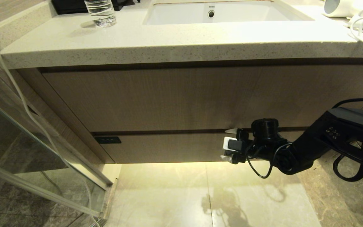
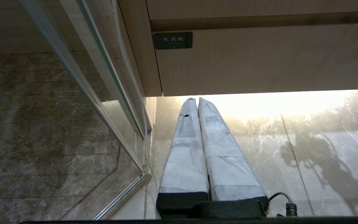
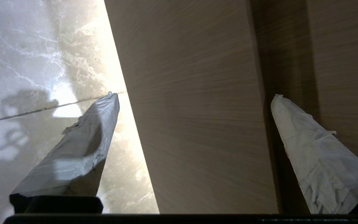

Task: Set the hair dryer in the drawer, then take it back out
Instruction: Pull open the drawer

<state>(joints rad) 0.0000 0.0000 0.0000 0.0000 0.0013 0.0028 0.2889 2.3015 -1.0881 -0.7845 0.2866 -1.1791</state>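
One drawer (image 1: 169,148) is sitting closed under the counter (image 1: 169,44), its contents hidden. The white hair dryer (image 1: 342,8) is lying up on the counter right of the sink (image 1: 181,15), cord bundled beside it. The right gripper (image 1: 230,145) is spreading wide across the drawer's front; the left gripper (image 2: 196,102) is hanging pressed together.

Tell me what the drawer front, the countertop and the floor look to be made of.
Drawer: light wood or wood-look veneer, matte, with fine straight grain lines. Countertop: pale speckled stone or composite, smooth, slightly glossy. Floor: polished marble-like tile, veined, with a visible joint and a glossy sheen that mirrors the under-cabinet light.
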